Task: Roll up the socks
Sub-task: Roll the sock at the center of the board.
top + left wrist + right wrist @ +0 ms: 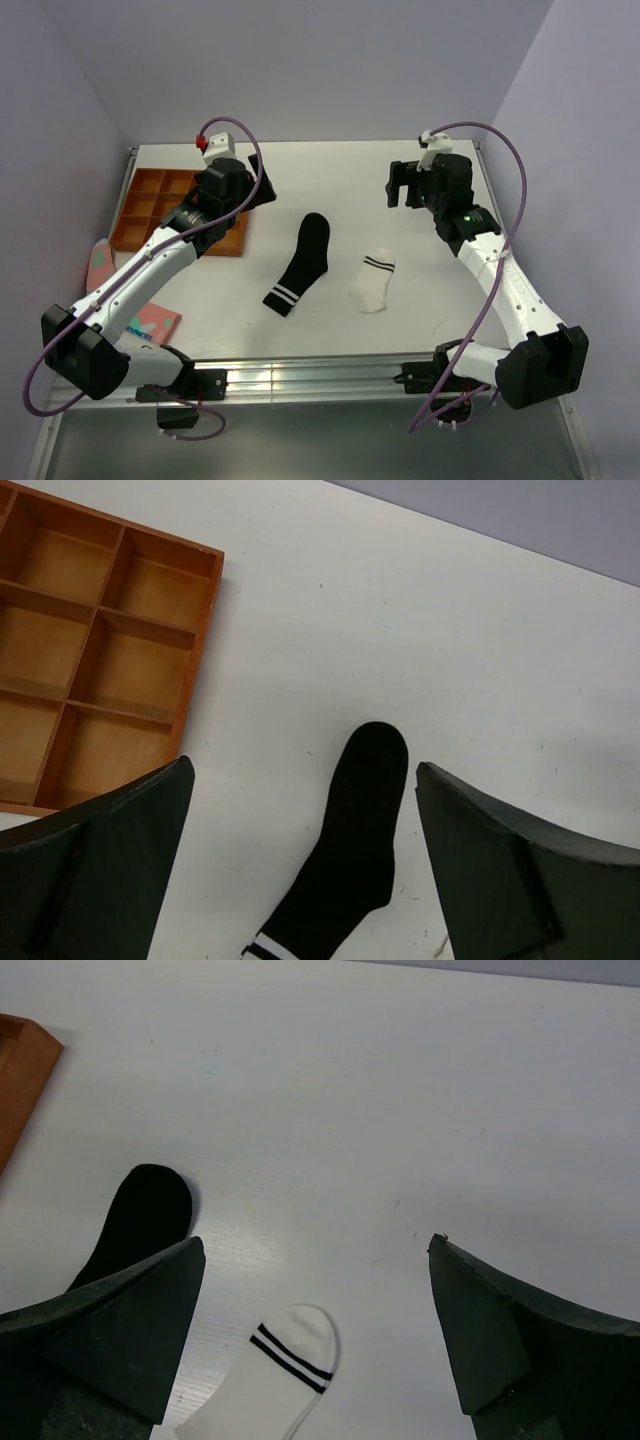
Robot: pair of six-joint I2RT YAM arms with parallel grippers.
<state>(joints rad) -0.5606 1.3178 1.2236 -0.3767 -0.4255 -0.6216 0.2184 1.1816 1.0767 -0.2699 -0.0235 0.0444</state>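
No rolling has been done yet; both socks lie flat and straight on the tabletop (350, 170), side by side but not touching, in the middle between the two arms; the black sock (300, 262) is the long one, with its toe pointing to the far side and its white stripes at the near end; the white sock (373, 281) is the short one, just to the right of it, with its black stripes at the far end

The left end effector (302, 780) hangs up above the tabletop with its two fingers wide apart and nothing in them; the toe of the black sock shows in the gap in its wrist view; the right end effector (317, 1250) is the same, fingers wide apart and holding nothing, with the striped end of the white sock low in its view

An orange tray (206, 630) sits off to the left, apart from the black sock

So I think the whole job is left to do; a sock has to be grabbed at one end, then turned over and over into a roll; neither sock has been touched, as far as I can see
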